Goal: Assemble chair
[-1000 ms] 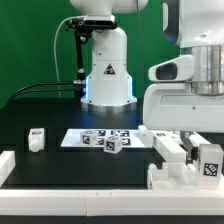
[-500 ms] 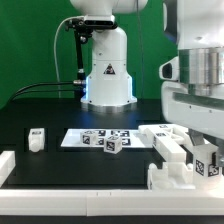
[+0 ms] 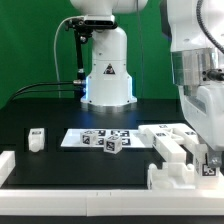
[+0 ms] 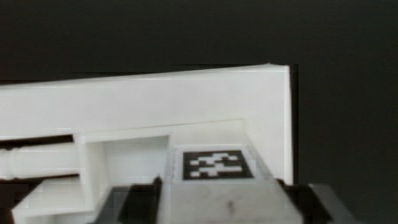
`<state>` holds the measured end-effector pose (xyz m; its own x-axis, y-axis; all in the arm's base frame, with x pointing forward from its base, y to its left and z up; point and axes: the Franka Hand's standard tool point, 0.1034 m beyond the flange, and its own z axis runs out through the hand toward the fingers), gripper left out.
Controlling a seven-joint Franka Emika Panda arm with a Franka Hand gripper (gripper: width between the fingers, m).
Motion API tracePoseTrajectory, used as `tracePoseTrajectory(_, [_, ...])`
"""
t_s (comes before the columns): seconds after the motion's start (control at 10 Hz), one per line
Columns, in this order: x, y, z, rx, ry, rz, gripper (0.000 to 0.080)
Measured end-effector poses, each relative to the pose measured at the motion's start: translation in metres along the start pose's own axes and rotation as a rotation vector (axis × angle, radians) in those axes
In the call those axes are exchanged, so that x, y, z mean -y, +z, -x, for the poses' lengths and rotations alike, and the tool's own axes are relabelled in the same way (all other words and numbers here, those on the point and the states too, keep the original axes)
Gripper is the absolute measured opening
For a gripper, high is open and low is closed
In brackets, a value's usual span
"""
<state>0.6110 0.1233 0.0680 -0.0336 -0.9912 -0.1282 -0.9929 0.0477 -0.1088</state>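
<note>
At the exterior view's right edge, the gripper point(image 4: 217, 207) flanks a tagged chair part point(image 4: 160, 100); whether clamped, cannot tell

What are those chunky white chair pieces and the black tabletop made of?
The chunky white chair pieces look like matte plastic, perhaps printed or moulded: uniform white, crisp blocky edges, no wood grain. The black tabletop seems covered in dull cloth or matte sheet, as it shows almost no reflection; the look alone leaves that open.
</note>
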Motion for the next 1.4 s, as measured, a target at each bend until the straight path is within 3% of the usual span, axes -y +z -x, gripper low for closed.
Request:
tracePoseTrajectory(0.1, [-0.0016, 0.0010, 0.0015, -0.007, -0.099, 0.005, 0.0389])
tracePoseTrajectory(0.2, [-0.0008, -0.0001, -0.0007, -0.005, -0.296, 0.003, 0.0527])
tracePoseTrajectory(0.3, [-0.0003, -0.0019, 0.0006, -0.002, -0.470, 0.000, 0.0611])
tracePoseTrajectory(0.7, [0.0001, -0.0016, -0.0012, -0.006, -0.740, 0.001, 0.0648])
tracePoseTrajectory(0.8, [0.0001, -0.0017, -0.0010, -0.016, -0.839, 0.009, 0.0648])
tracePoseTrajectory(0.9, [0.0019, -0.0031, 0.0019, -0.053, -1.099, 0.037, 0.0648])
tracePoseTrajectory(1.0, [0.0034, -0.0034, 0.0032, -0.065, -1.258, 0.043, 0.0648])
tracePoseTrajectory(1.1, [0.0036, -0.0024, 0.0034, -0.071, -1.252, 0.035, 0.0648])
tracePoseTrajectory(1.2, [0.0036, -0.0024, 0.0030, -0.071, -1.199, 0.033, 0.0521])
tracePoseTrajectory(1.3, [0.0036, -0.0024, 0.0029, -0.071, -1.170, 0.032, 0.0521])
tracePoseTrajectory(1.4, [0.0037, -0.0023, 0.0021, -0.073, -1.087, 0.029, 0.0369])
